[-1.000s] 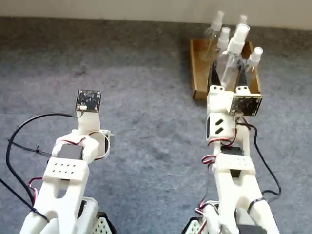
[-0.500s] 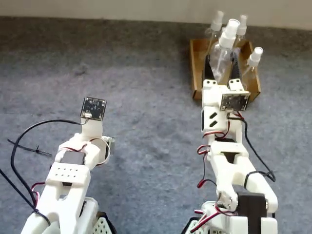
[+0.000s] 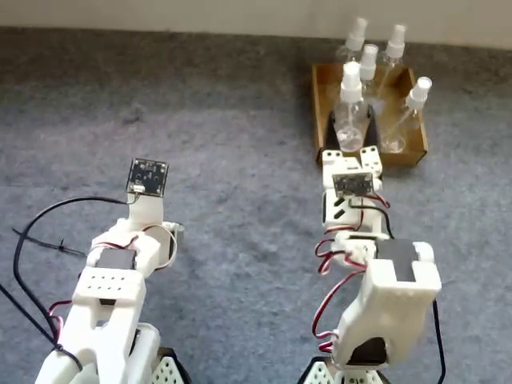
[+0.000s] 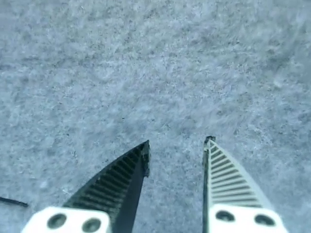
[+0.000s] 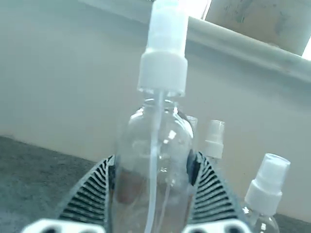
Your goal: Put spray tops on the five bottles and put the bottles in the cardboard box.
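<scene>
My right gripper (image 3: 350,134) is shut on a clear bottle (image 3: 350,108) with a white spray top, held upright in the near left part of the cardboard box (image 3: 319,112). In the right wrist view the bottle (image 5: 154,145) stands between the ribbed fingers (image 5: 92,194). Several other topped bottles (image 3: 414,100) stand in the box, farther back and to the right. My left gripper (image 4: 176,143) hangs open over bare carpet on the left side, with nothing between its fingers.
Grey carpet (image 3: 232,136) covers the whole work area. A pale wall (image 3: 200,12) runs along the far edge, just behind the box. A black cable (image 3: 48,216) loops beside the left arm.
The right arm has swung left and lowered, bringing the tilted bottle upright and down into the box's near left part. The left arm has barely shifted.
</scene>
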